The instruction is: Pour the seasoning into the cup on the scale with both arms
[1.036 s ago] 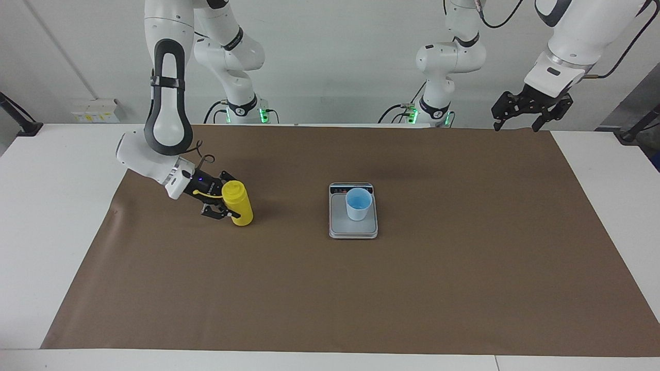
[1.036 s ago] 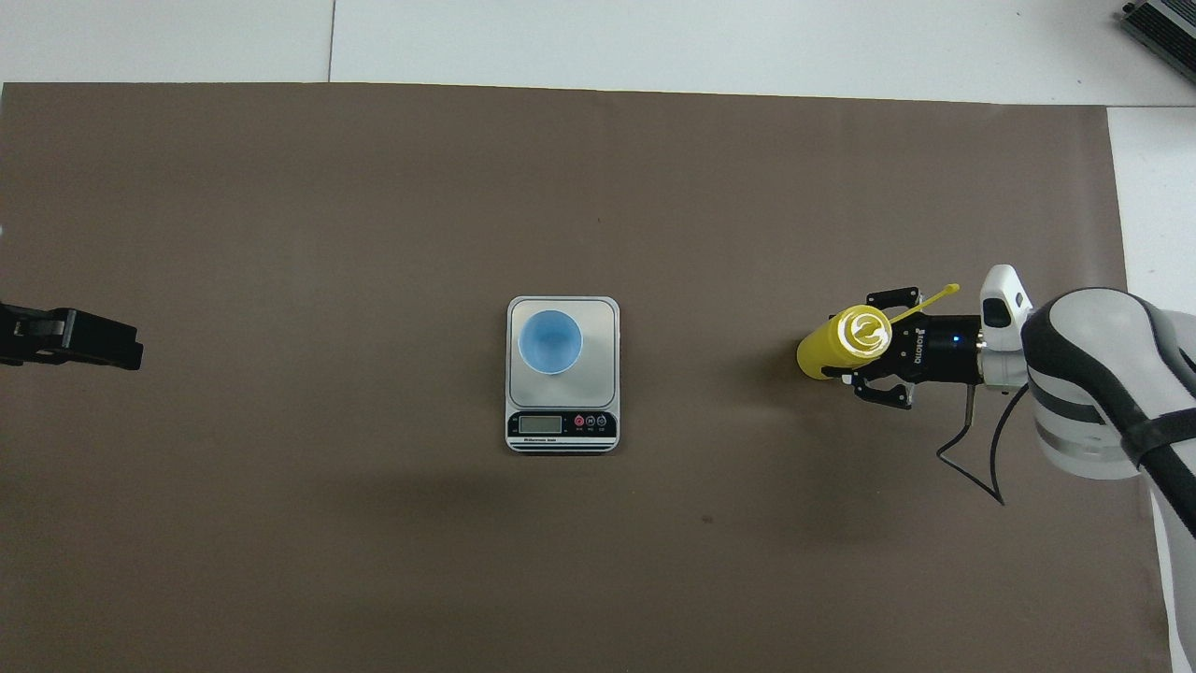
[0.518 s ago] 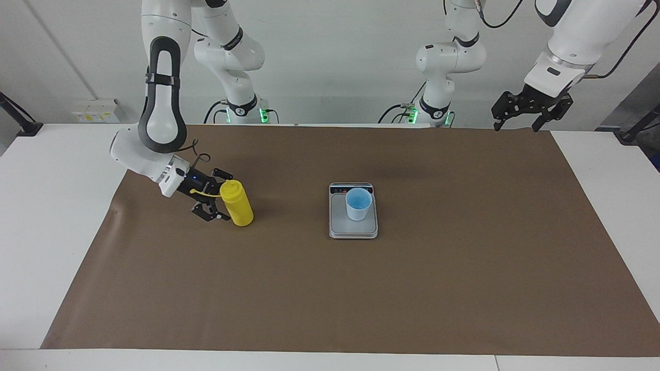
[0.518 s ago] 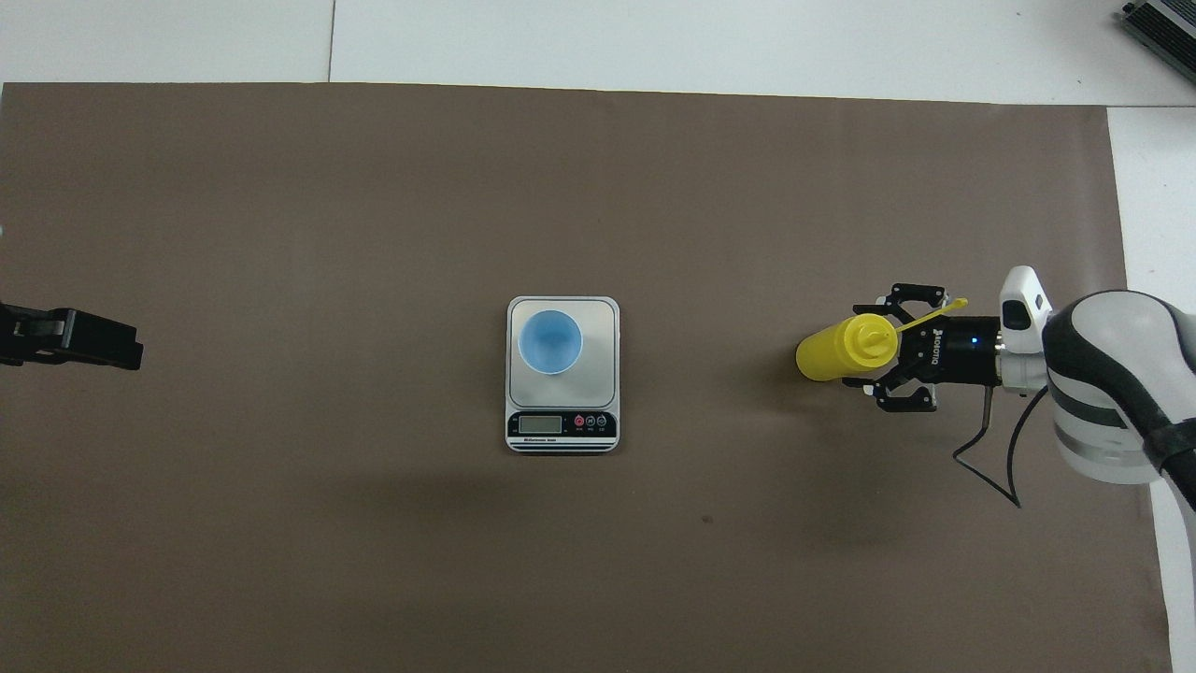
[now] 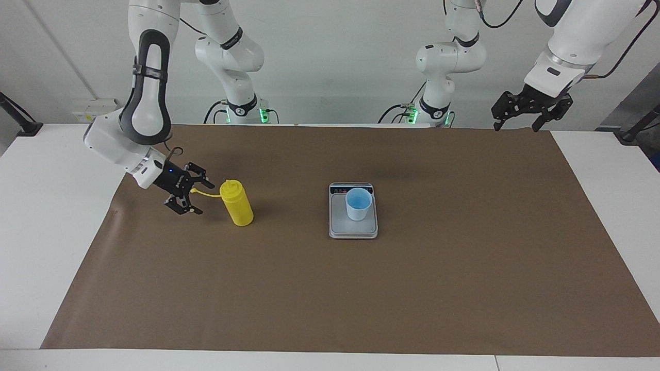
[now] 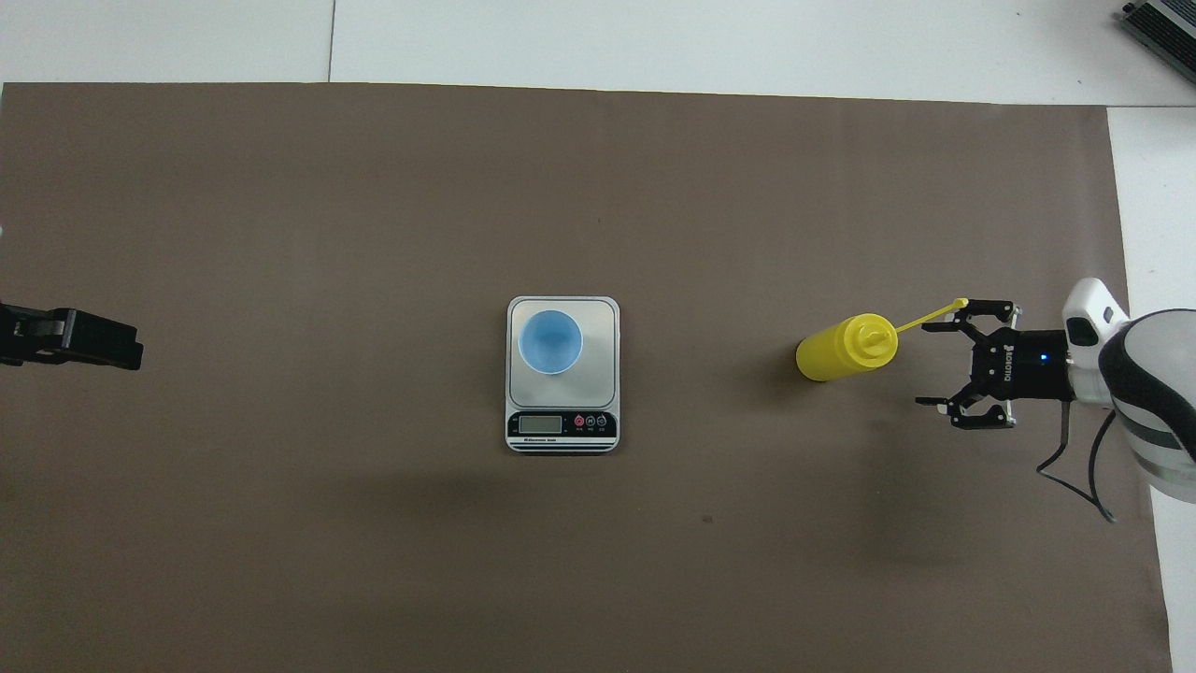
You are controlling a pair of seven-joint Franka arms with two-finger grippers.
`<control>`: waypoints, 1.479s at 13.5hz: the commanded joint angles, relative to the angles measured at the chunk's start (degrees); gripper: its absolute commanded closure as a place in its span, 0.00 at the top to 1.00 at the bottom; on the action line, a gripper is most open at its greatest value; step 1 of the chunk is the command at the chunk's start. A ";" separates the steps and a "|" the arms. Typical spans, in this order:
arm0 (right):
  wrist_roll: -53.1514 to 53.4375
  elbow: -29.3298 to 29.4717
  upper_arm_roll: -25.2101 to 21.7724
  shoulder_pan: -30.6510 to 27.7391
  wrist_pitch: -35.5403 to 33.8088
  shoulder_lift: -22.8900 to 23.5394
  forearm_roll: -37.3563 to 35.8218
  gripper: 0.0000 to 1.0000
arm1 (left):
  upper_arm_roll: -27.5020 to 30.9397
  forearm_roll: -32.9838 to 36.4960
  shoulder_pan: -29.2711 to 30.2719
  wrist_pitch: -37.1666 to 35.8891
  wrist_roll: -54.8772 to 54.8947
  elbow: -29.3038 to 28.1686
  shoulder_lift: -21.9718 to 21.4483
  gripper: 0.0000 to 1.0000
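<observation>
Since a moment before, I had let go of the yellow squeeze bottle point(image 5: 236, 202) and drawn my right gripper point(image 5: 193, 198) back toward my own end of the table, so that it hung low over the brown mat point(image 5: 330, 288) just beside the bottle, fingers spread and holding nothing. The bottle stood upright on the mat, well apart from the silver-grey kitchen scale point(image 5: 353, 226), its thin tethered cap point(image 6: 934, 316) sticking out toward my open fingers and lying close by one of them. The light-blue cup point(image 5: 358, 204) sat on the scale's weighing plate, toward the edge away from the display strip point(image 6: 562, 425). My left gripper point(image 5: 531, 111) waited, spread and empty, raised over its own end of the table. I judged the bottle's set-down finished and my arm in retreat; whether seasoning had already gone into the cup I could not tell. If a pour was still wanted, the next move would call for closing again on the bottle's body, clear of the cap tether, and carrying it over the cup.
</observation>
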 commanded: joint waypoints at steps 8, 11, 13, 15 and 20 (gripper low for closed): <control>38.61 4.49 1.25 3.59 -1.28 -12.82 -22.06 1.00 | 0.04 1.17 -0.07 -0.47 -0.27 -0.68 -0.76 1.00; 59.16 6.07 1.43 6.49 -3.11 -14.76 -26.28 1.00 | 0.04 1.17 -0.07 -0.47 -0.27 -0.68 -0.76 1.00; 74.80 10.19 1.43 8.85 -7.67 -14.68 -30.15 1.00 | 0.04 1.17 -0.07 -0.47 -0.27 -0.68 -0.76 1.00; 90.88 13.01 1.43 11.32 -9.62 -14.24 -32.88 1.00 | 0.04 1.17 -0.07 -0.47 -0.27 -0.68 -0.67 1.00; 125.11 20.83 1.87 16.59 -12.70 -11.16 -39.91 1.00 | 0.04 1.17 -0.07 -0.47 -0.27 -0.68 -0.67 1.00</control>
